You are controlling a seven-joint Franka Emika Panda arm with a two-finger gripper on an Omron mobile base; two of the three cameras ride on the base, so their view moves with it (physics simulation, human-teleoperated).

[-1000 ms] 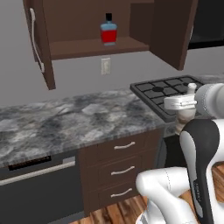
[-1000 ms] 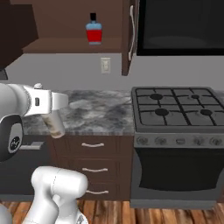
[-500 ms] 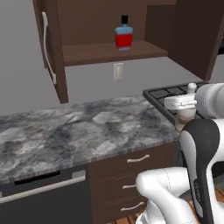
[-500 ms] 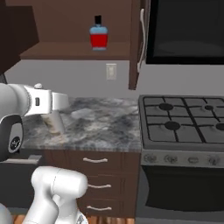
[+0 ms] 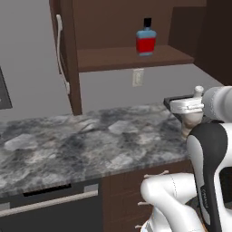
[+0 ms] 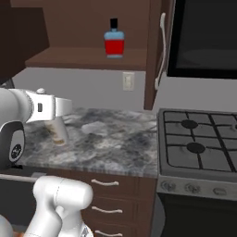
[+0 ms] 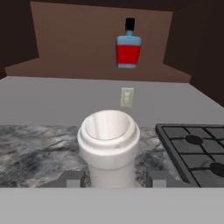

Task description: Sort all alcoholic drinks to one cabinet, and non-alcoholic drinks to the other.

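My gripper (image 7: 111, 180) is shut on the slim pale bottle (image 7: 109, 148), whose open white mouth faces the hand camera. From the base, the bottle (image 6: 58, 133) hangs under the hand above the counter; the gripper (image 5: 189, 118) holds it (image 5: 190, 128) at the counter's right end. The squat blue bottle (image 5: 146, 40) with red label and black cap stands on the lower shelf of the open dark brown wall cabinet (image 5: 122, 59). It (image 6: 114, 42) stands upright, up and ahead of the gripper, dead ahead in the hand view (image 7: 128, 49).
The cabinet doors stand open at both sides (image 5: 63, 54) (image 6: 155, 51), with silver bar handles. A marbled grey counter (image 6: 115, 143) runs below. A gas stove (image 6: 203, 143) lies to the right, a dark microwave (image 6: 203, 37) above it. A wall outlet (image 7: 127, 97) sits under the shelf.
The whole picture has shifted: the base has driven closer, and the cabinet and counter loom larger. The gripper stays shut on the pale bottle.
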